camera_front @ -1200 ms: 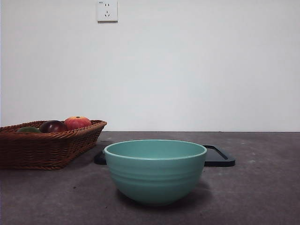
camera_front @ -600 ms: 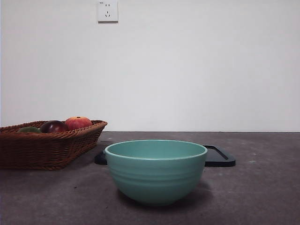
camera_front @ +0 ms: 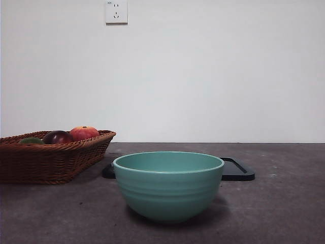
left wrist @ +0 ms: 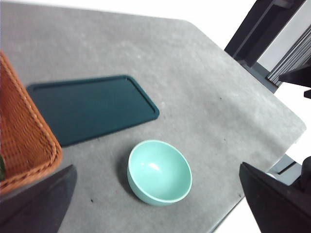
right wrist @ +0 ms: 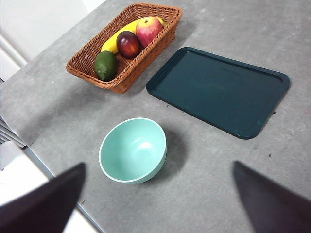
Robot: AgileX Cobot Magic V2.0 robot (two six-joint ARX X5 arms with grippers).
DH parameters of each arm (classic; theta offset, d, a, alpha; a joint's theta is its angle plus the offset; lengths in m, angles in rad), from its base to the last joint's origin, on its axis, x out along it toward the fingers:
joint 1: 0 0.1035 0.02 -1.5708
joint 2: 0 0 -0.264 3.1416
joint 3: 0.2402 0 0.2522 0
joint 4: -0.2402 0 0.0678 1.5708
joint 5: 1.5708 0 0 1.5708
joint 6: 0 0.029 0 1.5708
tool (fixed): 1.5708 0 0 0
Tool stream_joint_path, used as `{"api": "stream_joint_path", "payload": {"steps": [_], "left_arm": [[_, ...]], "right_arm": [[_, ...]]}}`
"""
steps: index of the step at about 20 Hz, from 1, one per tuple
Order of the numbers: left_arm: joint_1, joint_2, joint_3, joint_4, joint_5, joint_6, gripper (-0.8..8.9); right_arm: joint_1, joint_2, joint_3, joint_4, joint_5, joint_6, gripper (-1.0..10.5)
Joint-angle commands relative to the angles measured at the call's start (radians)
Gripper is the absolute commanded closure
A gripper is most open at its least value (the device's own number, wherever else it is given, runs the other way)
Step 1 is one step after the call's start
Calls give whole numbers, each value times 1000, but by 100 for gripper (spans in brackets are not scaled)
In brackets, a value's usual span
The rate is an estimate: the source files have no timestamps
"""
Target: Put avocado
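The avocado [right wrist: 106, 64], dull dark green, lies in the near end of a wicker basket [right wrist: 121, 83]. In the front view only the avocado's top [camera_front: 31, 140] peeks over the basket rim [camera_front: 61, 147] at the far left. A teal bowl [camera_front: 168, 185] stands mid-table and holds nothing [right wrist: 133, 149] [left wrist: 159, 171]. My right gripper [right wrist: 158, 164] hangs open high above the table, nothing between its jaws. My left gripper [left wrist: 157, 165] is likewise open and high up, with the basket's corner [left wrist: 24, 136] beside it. Neither arm shows in the front view.
The basket also holds a dark maroon fruit [right wrist: 128, 43], a red-orange fruit [right wrist: 149, 30] and a banana [right wrist: 116, 40]. A flat dark tray [right wrist: 218, 90] [left wrist: 92, 108] [camera_front: 237, 171] lies behind the bowl. The table's edge [right wrist: 53, 170] runs close to the bowl.
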Motion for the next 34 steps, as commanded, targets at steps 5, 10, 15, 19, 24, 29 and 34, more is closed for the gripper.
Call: {"api": "stream_joint_path", "payload": {"steps": [5, 10, 15, 19, 24, 29, 34], "left_arm": [[-2, 2, 20, 11, 5, 13, 245], [-2, 14, 20, 10, -32, 5, 117], [-2, 85, 29, 16, -38, 6, 128], [-2, 235, 53, 6, -134, -22, 128], [-2, 517, 153, -15, -327, -86, 131], [-2, 838, 344, -61, -490, -76, 131], [-2, 1091, 477, -127, -494, -73, 131]], "right_arm": [[4, 2, 13, 6, 21, -5, 360], [5, 2, 13, 14, 23, -6, 350], [5, 3, 13, 47, 21, -5, 347], [5, 3, 13, 67, 18, -5, 347], [5, 3, 13, 66, 18, -5, 348], [5, 3, 13, 66, 18, -5, 348], [5, 3, 13, 66, 18, -5, 348]]}}
